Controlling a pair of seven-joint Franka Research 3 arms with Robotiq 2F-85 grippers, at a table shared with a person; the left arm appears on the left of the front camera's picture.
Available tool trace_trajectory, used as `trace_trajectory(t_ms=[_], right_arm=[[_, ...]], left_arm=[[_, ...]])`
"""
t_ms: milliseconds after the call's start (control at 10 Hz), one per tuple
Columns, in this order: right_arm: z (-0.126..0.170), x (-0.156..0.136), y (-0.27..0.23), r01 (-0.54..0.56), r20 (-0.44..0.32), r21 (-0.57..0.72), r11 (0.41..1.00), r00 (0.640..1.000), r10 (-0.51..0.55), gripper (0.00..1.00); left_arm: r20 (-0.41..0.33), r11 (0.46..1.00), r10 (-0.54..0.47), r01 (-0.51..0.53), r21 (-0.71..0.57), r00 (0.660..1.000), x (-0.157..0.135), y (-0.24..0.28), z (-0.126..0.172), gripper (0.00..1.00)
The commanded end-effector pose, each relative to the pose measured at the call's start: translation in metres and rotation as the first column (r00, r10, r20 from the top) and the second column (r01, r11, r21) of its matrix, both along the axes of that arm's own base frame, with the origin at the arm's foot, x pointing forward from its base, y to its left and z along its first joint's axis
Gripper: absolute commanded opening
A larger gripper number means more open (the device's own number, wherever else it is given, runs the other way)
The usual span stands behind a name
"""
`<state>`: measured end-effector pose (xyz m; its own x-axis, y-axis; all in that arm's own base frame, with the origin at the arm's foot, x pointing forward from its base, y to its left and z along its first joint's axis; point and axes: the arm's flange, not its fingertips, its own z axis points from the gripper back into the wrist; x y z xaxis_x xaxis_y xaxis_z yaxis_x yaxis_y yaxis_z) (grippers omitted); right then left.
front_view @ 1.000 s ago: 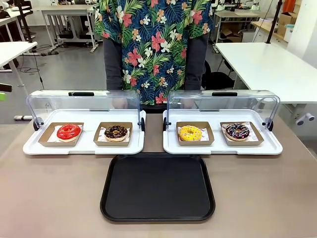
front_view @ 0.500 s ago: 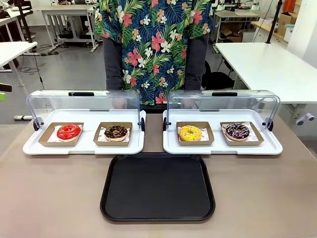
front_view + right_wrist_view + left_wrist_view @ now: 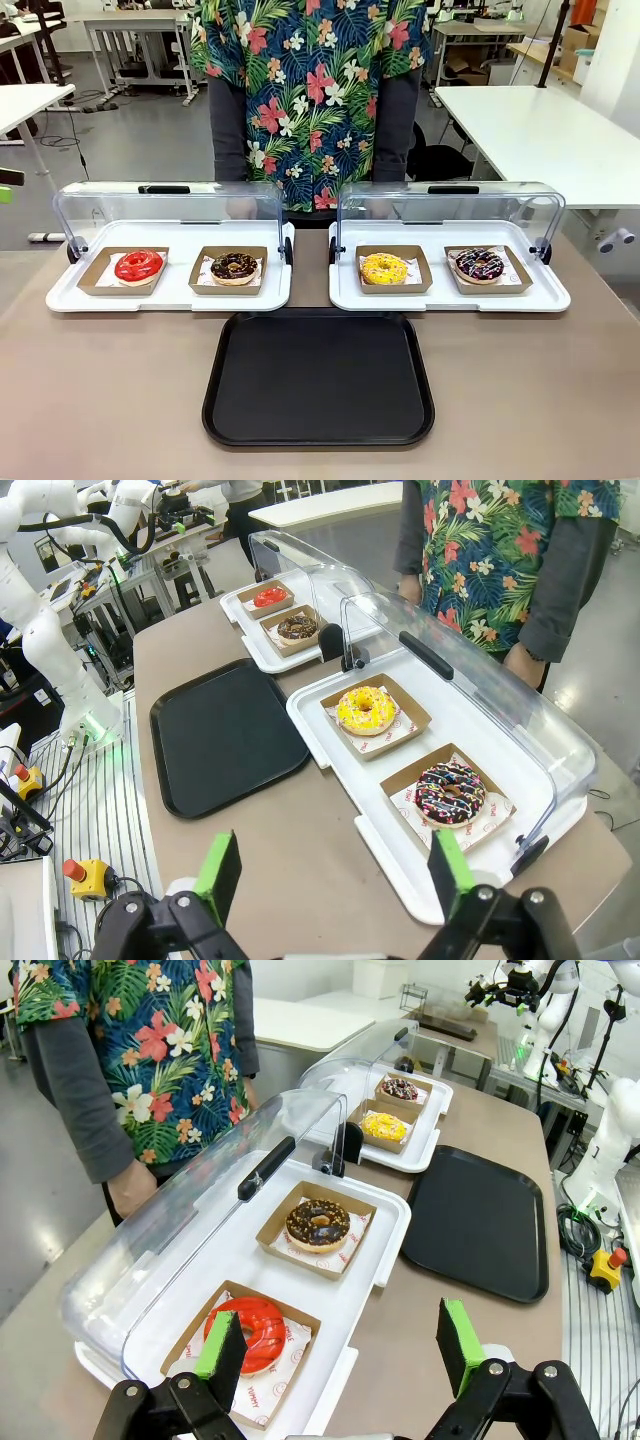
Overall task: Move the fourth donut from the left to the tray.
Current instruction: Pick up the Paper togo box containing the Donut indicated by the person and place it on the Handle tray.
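currently the fourth donut [image 3: 480, 264] sits in its cardboard holder [image 3: 521, 284], off the tray [image 3: 318, 380]

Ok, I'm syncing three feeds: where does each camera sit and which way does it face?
Front: robot's side of the table, facing across the tray to the person's torso.
Left wrist: over the table's left end, facing along the donut row; open left tool at bottom.
Right wrist: over the right end, facing back along the row; open right tool at bottom.
Shared: all show the tray and fourth donut.
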<state>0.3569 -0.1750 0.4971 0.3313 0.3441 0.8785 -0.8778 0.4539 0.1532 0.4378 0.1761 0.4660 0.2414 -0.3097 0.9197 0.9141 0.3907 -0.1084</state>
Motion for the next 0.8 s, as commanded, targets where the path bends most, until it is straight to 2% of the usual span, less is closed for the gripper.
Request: trace_trajectory(t_ms=[0,700], right_arm=[[0.0016,0.0029,0.0001,-0.007,0.033,0.014,1.0,0.999,0.007,1.0],[0.0016,0.0029,0.0001,-0.007,0.033,0.014,1.0,0.999,0.007,1.0]], left_arm=[[-0.001,1.0,-0.002,0.002,0.009,1.0,-0.0002,-0.0004,0.0006,1.0],[-0.001,1.0,-0.002,0.002,0.009,1.0,-0.0002,-0.0004,0.0006,1.0]])
